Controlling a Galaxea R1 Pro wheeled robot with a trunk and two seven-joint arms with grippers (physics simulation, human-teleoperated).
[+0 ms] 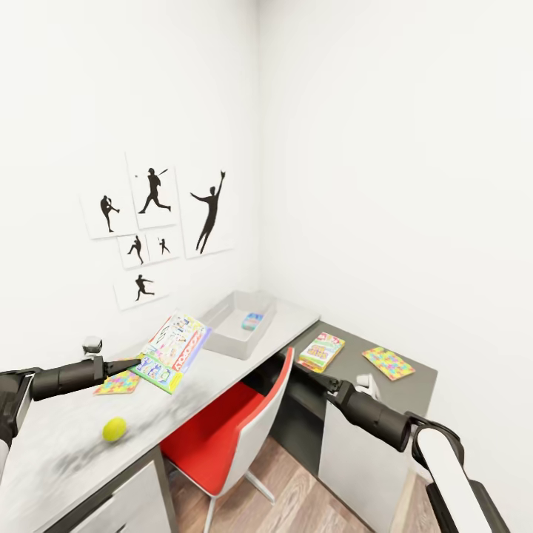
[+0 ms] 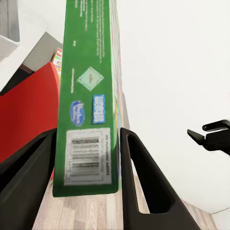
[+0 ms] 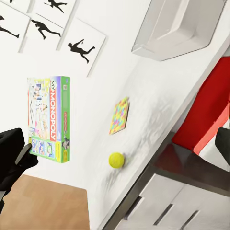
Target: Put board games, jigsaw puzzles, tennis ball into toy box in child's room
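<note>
Monopoly board game (image 1: 174, 351): white-green box, tilted above the table (image 1: 66, 444); toy box (image 1: 238, 323): grey bin, small blue item inside; tennis ball (image 1: 114, 428) on desktop; two jigsaw puzzles (image 1: 118, 383) (image 1: 389, 363); another board game (image 1: 321, 350) on dark wing.

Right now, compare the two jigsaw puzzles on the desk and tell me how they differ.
The mosaic-patterned jigsaw square near the wall lies on the light-grey desk top; the other mosaic jigsaw square lies on the lower dark-grey wing. The first is partly hidden behind the left arm and the green Monopoly box held there; the second lies fully exposed. Both are thin, flat and outside the grey toy bin.
</note>
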